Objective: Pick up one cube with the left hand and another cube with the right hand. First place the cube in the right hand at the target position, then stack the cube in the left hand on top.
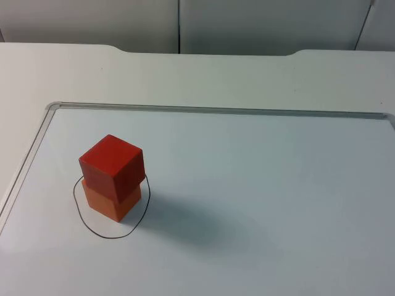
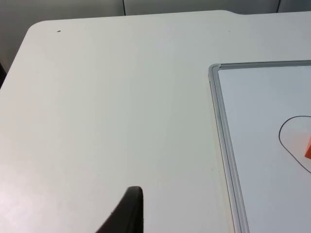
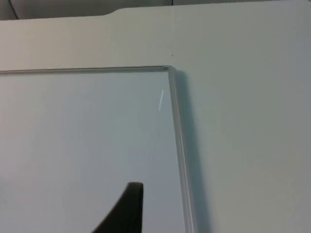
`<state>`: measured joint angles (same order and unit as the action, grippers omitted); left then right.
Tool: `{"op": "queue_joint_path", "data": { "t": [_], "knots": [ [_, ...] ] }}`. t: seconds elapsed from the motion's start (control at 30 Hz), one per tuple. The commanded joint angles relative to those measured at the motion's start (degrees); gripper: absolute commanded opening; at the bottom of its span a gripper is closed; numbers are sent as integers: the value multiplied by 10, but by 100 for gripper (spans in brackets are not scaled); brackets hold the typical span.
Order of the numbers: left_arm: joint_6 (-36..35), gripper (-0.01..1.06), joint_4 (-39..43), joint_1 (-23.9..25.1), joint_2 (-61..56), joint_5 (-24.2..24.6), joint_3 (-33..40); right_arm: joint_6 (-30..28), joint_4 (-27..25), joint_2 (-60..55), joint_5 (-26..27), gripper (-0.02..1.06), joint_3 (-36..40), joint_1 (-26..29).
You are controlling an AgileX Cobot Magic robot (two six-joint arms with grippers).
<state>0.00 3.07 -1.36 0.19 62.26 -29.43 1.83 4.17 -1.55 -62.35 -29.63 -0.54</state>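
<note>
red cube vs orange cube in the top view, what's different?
Colour: the red cube is deep red, the orange cube a lighter orange.
Position: the red cube sits on top of the orange cube, which rests on the whiteboard inside the drawn black outline.
Visibility: the red cube shows its top and two sides; the orange cube's top is covered.
Shared: both look about the same size, with no gripper touching them.

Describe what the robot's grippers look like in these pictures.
Little of them can be seen. In the left wrist view, the left gripper's fingertip is a matte black, curved, tapering tip with no markings. In the right wrist view, the right gripper's fingertip looks the same: plain black, curved, narrowing to a blunt end.
</note>
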Motion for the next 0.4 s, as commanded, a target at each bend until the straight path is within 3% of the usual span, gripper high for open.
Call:
{"op": "queue_joint_path", "data": {
  "t": [0.0, 0.37],
  "knots": [
    [-3, 105, 0, 2, -2, -5, 2, -23, -15, 3, 6, 105, 3, 5],
    [-3, 105, 0, 2, -2, -5, 2, -6, -15, 3, 7, 105, 3, 5]
  ]
}}
